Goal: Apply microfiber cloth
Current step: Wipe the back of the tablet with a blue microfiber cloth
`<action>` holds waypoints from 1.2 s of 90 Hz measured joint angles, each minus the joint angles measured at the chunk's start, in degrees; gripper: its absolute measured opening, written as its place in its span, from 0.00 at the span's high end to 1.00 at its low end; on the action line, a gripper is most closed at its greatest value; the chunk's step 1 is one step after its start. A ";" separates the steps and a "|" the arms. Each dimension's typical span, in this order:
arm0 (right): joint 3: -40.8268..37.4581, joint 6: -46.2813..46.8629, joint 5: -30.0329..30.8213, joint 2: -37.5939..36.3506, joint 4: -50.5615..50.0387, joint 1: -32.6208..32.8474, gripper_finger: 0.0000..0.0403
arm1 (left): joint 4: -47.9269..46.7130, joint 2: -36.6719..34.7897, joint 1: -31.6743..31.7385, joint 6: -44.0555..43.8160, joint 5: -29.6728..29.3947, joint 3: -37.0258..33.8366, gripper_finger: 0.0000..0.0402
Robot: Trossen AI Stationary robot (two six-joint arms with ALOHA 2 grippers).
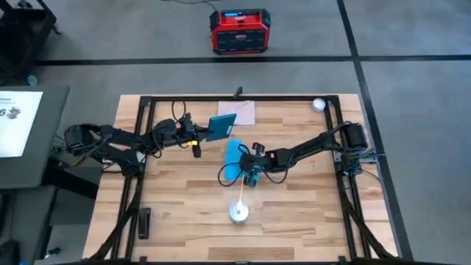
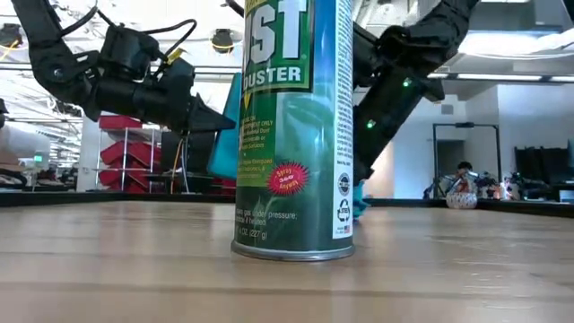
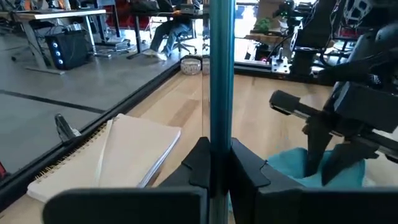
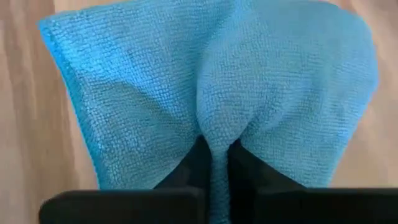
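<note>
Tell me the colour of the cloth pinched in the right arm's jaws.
Bright sky blue, with a fine looped weave: the microfiber cloth shows best in the right wrist view.

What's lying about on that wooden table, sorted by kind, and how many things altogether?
Cloths: 1, the microfiber cloth, pinched by the right gripper.
Tablets: 1, the tablet, held on edge by the left gripper.
Spray cans: 1, the duster can.
Notebooks: 1, the spiral notebook.
Small white round objects: 1, at the far right corner.
Small dark objects: 1, at the near left.
Total: 6.
</note>
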 joint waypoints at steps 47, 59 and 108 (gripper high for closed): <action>6.57 -9.53 17.67 -13.97 2.93 0.98 1.00 | 8.96 0.02 -0.64 -5.44 2.05 0.17 0.99; 8.84 -14.26 18.68 -13.83 5.84 -0.66 1.00 | 11.46 0.02 -2.95 -7.30 2.60 1.47 0.99; 12.20 -30.95 21.01 -13.91 21.50 -5.51 1.00 | 11.37 0.02 -5.60 -8.63 0.67 4.70 0.99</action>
